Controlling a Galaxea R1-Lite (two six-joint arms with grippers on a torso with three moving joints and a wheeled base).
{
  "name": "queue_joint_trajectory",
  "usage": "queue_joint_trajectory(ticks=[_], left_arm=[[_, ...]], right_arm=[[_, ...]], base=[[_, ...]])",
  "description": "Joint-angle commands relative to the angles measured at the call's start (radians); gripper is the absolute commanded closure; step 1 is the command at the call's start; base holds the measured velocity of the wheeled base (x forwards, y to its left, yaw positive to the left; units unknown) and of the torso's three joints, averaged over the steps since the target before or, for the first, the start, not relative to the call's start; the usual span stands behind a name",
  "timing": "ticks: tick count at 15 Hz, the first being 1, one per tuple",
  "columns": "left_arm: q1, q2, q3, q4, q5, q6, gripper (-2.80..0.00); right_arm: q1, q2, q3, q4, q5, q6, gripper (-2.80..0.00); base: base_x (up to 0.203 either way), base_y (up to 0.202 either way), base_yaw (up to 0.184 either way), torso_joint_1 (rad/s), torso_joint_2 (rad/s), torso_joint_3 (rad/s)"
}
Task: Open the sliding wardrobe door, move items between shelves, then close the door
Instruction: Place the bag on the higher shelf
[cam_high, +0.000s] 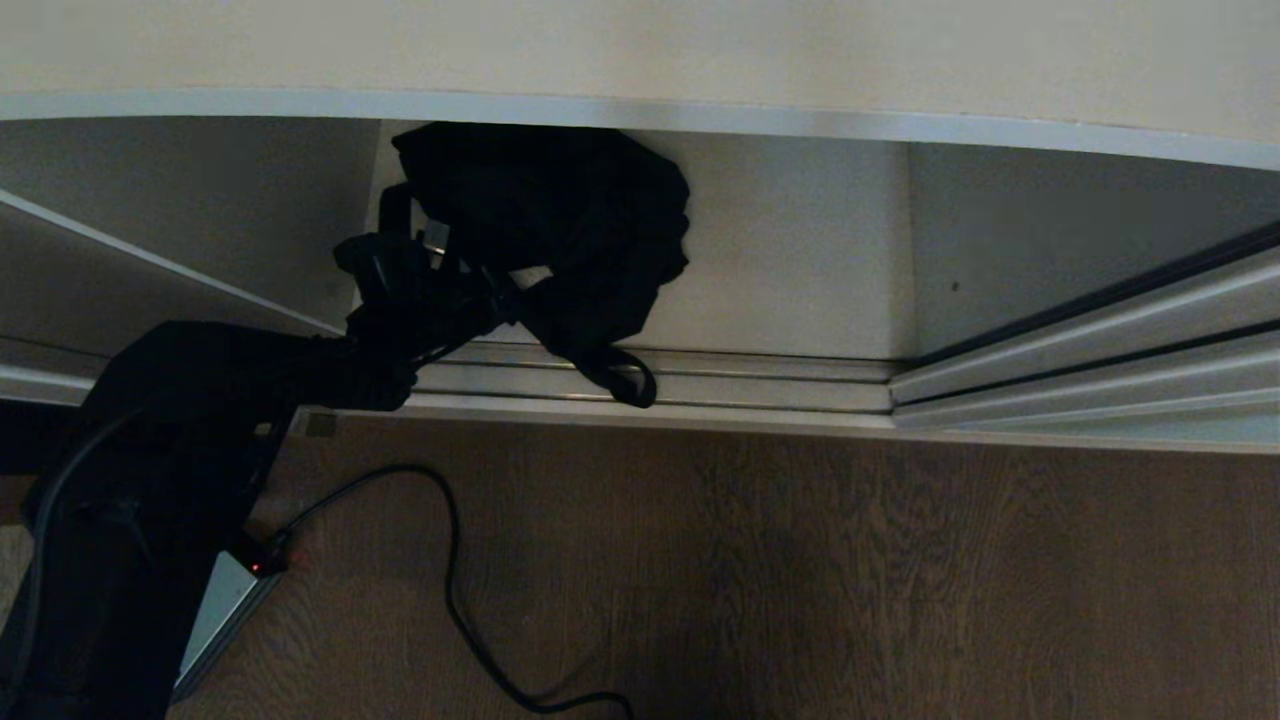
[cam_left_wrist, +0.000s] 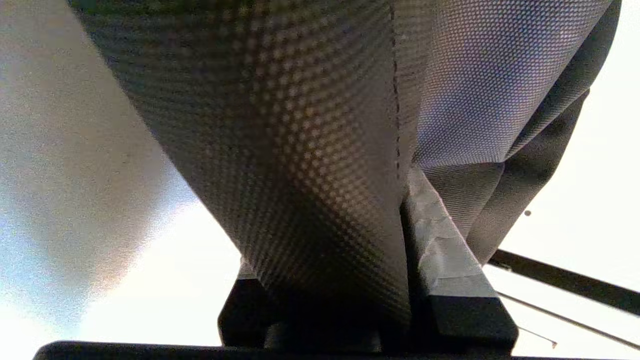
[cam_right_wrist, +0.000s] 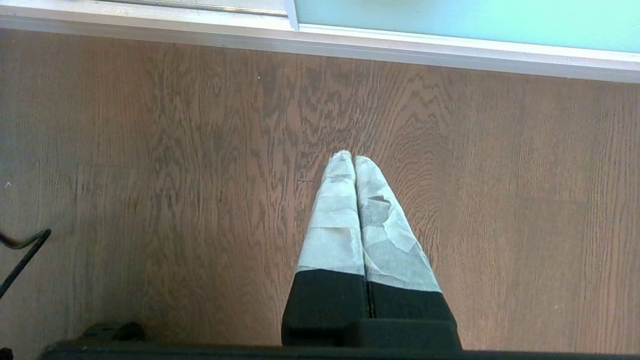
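- The floppy black fabric drawstring bag (cam_high: 590, 220) sits in the lowest compartment of the wardrobe, on the plain off-white laminate bottom shelf (cam_high: 800, 290), with a loop of it spilling forward over the ridged cream floor track (cam_high: 760, 380)
- The left end effector (cam_high: 440, 285) reaches in low from the left and meets the bag's near side; in the left wrist view its taped finger (cam_left_wrist: 440, 250) presses against the bag's woven cloth, so I judge it clenched on a fold of the bag, gripping soft fabric because the bag offers no rigid part to take
- The bag is bunched and drawn toward the end effector, which fits a grip meant to lift it out toward another shelf
- The off-white upper shelf board (cam_high: 640, 60) overhangs the compartment, which explains the low, near-level reach
- The pale mint-green frosted glass sliding wardrobe door (cam_right_wrist: 465, 20) stands off to the side, leaving this bay open
- The right end effector (cam_right_wrist: 350, 160) hangs parked over the brown wood-grain floor (cam_right_wrist: 150, 175), taped fingers pressed together on nothing
- A grey power brick (cam_high: 225, 600) with a black cable (cam_high: 450, 580) lies on the floor near the left arm; it could snag
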Motion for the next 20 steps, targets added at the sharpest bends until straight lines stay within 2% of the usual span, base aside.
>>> queue_joint_trajectory(ticks=[1,6,9,12,16,20], left_arm=[[-0.004,-0.009,0.000,-0.004,0.016,-0.005,0.00],[-0.030,-0.096,0.037,0.044,0.109,-0.030,0.00],[-0.043,-0.153,0.056,0.111,0.121,-0.029,0.00],[-0.056,-0.169,0.065,0.118,0.177,-0.018,0.00],[-0.062,-0.169,0.063,0.131,0.183,-0.008,0.00],[-0.062,-0.169,0.054,0.130,0.184,-0.008,0.00]], right_arm=[[0.000,-0.002,0.000,0.000,0.000,0.000,0.00],[0.000,-0.002,0.001,0.000,0.000,0.000,0.00],[0.000,-0.002,0.000,0.000,0.000,0.000,0.00],[0.000,-0.002,0.001,0.000,0.000,0.000,0.00],[0.000,-0.002,0.001,0.000,0.000,0.000,0.00],[0.000,-0.002,0.002,0.000,0.000,0.000,0.00]], base=[[0.000,0.000,0.000,0.000,0.00,0.000],[0.000,0.000,0.000,0.000,0.00,0.000],[0.000,0.000,0.000,0.000,0.00,0.000],[0.000,0.000,0.000,0.000,0.00,0.000],[-0.025,0.000,0.000,0.002,0.00,-0.001],[-0.192,0.000,0.002,0.002,0.01,0.003]])
